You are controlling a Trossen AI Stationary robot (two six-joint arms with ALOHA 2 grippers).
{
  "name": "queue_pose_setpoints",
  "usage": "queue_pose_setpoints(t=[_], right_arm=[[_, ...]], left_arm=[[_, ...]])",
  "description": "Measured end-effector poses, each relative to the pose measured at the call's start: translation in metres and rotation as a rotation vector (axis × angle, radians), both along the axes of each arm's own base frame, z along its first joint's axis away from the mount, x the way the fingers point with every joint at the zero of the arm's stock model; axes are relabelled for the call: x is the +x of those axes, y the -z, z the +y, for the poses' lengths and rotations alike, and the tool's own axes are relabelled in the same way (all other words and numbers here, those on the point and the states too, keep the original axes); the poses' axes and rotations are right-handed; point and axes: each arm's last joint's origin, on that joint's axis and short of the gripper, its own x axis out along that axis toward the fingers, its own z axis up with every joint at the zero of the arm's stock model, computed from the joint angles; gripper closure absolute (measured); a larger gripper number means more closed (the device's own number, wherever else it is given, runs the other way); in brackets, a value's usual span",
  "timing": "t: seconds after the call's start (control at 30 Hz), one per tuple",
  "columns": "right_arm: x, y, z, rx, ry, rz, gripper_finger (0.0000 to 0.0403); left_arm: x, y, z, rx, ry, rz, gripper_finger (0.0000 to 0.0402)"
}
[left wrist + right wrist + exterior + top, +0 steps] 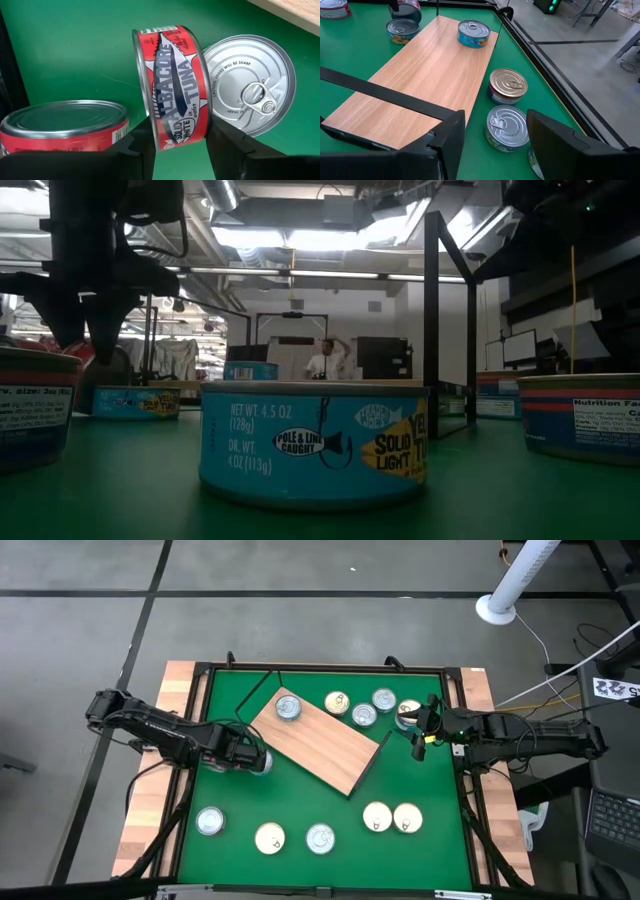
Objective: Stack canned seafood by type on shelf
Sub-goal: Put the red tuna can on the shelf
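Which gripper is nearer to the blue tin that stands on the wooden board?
The left. The left gripper is just off the shelf's near-left edge, below the blue tin; the right gripper hovers past the opposite end.

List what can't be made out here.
- High view: left hand covers its tin; label unseen.
- Left wrist view: red tin on edge between the fingers hides part of the silver lid behind.
- Right wrist view: nearest tin mostly behind a finger.

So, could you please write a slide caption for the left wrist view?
Left gripper closing around a red albacore tuna tin held on edge above the green mat, beside a silver-lidded tin.
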Motion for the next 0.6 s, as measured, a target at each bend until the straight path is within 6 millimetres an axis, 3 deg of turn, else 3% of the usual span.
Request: queue_pose_setpoints(t=[0.6], right_arm=[[0.000,0.000,0.000,0.000,0.000,0.000,0.0191]], left_arm=[[0.013,-0.039,-0.002,0.017,0.173,-0.062,0.0270]])
